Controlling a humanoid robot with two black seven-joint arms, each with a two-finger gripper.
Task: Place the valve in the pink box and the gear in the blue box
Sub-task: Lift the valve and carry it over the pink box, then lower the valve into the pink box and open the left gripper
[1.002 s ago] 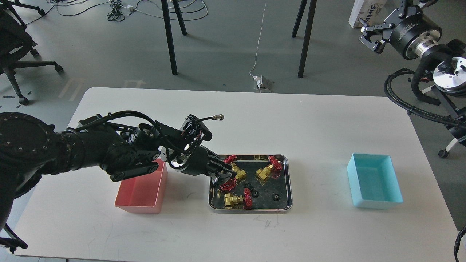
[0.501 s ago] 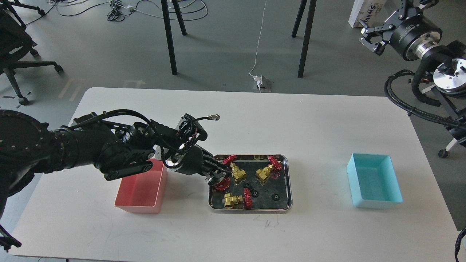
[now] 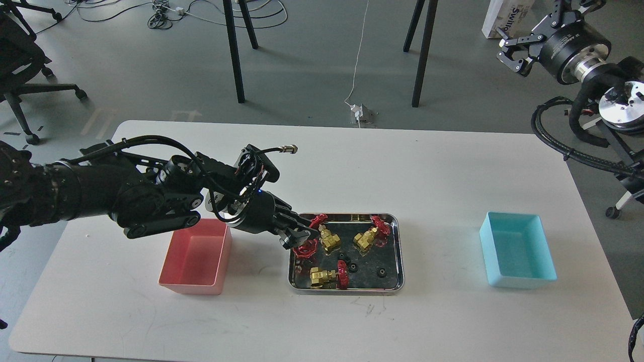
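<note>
My left gripper (image 3: 296,237) is shut on a valve (image 3: 305,249), whose red handwheel shows just under the fingertips, over the left edge of the steel tray (image 3: 347,290). Three more valves lie in the tray: one at the upper left (image 3: 329,242), one at the upper right (image 3: 366,239) and one at the front (image 3: 322,277). Small black gears (image 3: 381,272) lie on the tray floor. The pink box (image 3: 193,256) stands left of the tray, below my left forearm. The blue box (image 3: 518,251) stands far right. My right gripper (image 3: 514,50) is open and empty, high at the upper right, off the table.
Two more gears (image 3: 352,267) lie near the tray's middle. The white table (image 3: 432,176) carries only the tray and the two boxes. Chair and table legs stand on the floor behind. Black cables (image 3: 558,141) hang by my right arm.
My left gripper has risen and drawn back to the left, toward the pink box, taking the red-wheeled valve with it. The right arm has barely moved.
</note>
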